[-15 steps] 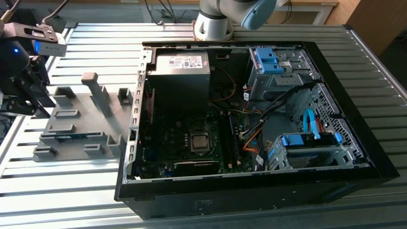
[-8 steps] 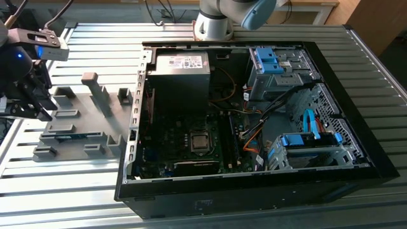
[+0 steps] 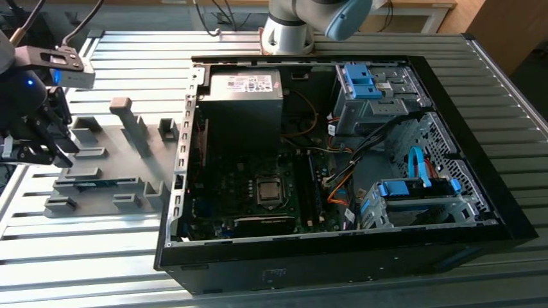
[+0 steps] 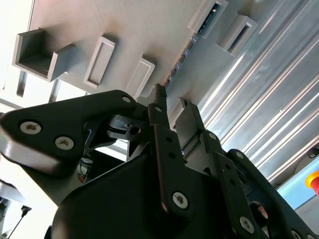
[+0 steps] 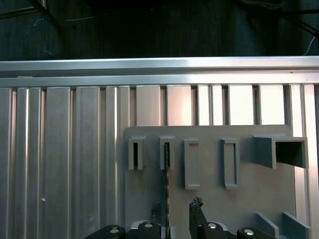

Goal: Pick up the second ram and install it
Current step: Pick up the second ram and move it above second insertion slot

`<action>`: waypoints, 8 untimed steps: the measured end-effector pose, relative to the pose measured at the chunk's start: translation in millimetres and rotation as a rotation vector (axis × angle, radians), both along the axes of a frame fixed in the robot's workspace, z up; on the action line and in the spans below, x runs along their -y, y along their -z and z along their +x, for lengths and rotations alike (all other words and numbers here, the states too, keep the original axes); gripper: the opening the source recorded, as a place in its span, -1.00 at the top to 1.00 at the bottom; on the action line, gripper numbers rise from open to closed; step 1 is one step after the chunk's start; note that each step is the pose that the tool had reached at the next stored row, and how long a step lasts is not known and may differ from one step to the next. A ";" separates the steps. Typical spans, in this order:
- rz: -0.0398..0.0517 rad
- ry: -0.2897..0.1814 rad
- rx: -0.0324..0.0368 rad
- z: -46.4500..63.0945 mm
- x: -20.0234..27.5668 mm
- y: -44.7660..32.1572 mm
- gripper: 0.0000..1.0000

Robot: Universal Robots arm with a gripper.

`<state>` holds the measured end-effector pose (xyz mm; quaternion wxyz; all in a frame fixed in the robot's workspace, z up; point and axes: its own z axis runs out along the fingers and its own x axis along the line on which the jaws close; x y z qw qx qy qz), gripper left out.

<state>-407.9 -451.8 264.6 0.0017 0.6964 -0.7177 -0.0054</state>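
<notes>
I stood by the slatted metal table [image 3: 86, 256] and watched the gripper [image 3: 43, 154] hang over the grey holder [image 3: 120, 168]. In the exterior view the holder lay at about nine o'clock from the open computer case [image 3: 342, 256]. The second ram [image 3: 92, 185] sat in the holder on its long edge, toward the six o'clock end of the rack. It showed there as a thin blue-green strip held between grey blocks. I judged it was kept upright like that so its top edge would be free for a pinch from above.

In the first wrist view the stick [image 5: 167, 169] ran as a thin dark line out of one slot toward the gripper [image 5: 177, 213]. One finger [image 5: 156, 210] stood to one side of that line and the other to the far side, so the hand looked lined up across the board's thickness. In the second wrist view the fingertips [image 4: 159, 97] stood slightly apart with daylight between them, and the ram [image 4: 209, 15] trailed away along the holder [image 4: 124, 25]. The hand was narrowly parted and held nothing. The tips were still above the stick's level.

The motherboard [image 3: 248, 192] lay flat inside the case, at three o'clock from the holder and well apart from the gripper.
</notes>
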 end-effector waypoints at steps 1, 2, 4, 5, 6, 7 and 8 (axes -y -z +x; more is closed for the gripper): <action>-0.0001 0.000 0.0000 0.0 0.2 0.9 0.29; -0.0001 0.000 0.0000 0.0 0.5 1.9 0.29; 0.0000 0.000 0.0000 0.0 0.7 3.4 0.29; -0.0002 0.000 -0.0003 0.0 0.8 3.5 0.29; -0.0001 0.000 -0.0002 0.0 0.8 5.1 0.29; -0.0002 0.000 -0.0001 0.0 0.8 6.8 0.29; -0.0002 0.000 -0.0002 0.0 0.8 6.8 0.29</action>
